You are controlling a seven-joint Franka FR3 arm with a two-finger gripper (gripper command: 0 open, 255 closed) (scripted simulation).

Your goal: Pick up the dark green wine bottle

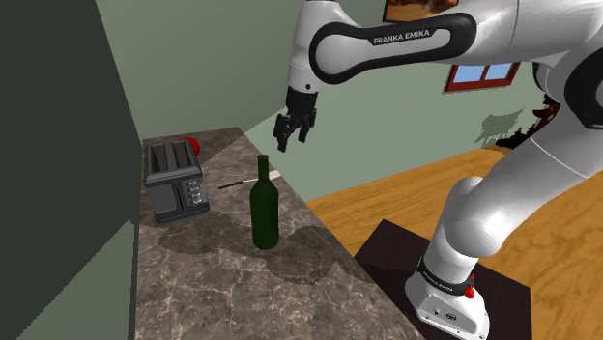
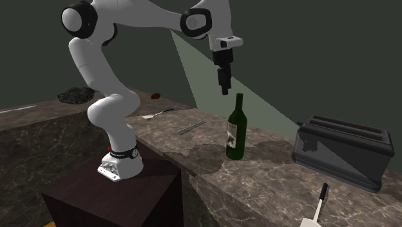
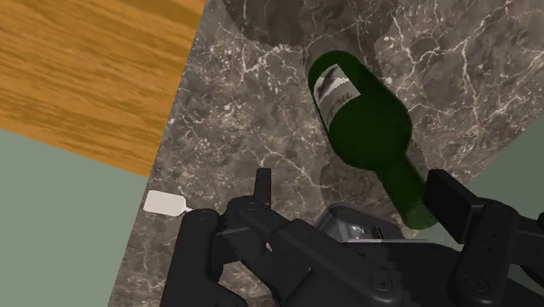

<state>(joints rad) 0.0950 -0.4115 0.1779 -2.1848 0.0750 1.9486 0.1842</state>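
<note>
Dark green wine bottle (image 1: 265, 208) is seen upright on the marbled worktop (image 1: 222, 290), near its edge, with a toaster (image 1: 174, 181) set close by. It is judged rigid, smooth, slippery, breakable and fairly heavy, best taken at the neck. Its contents cannot be told. The gripper (image 1: 293, 142) is held above the bottle, fingers apart, nothing grasped.
</note>
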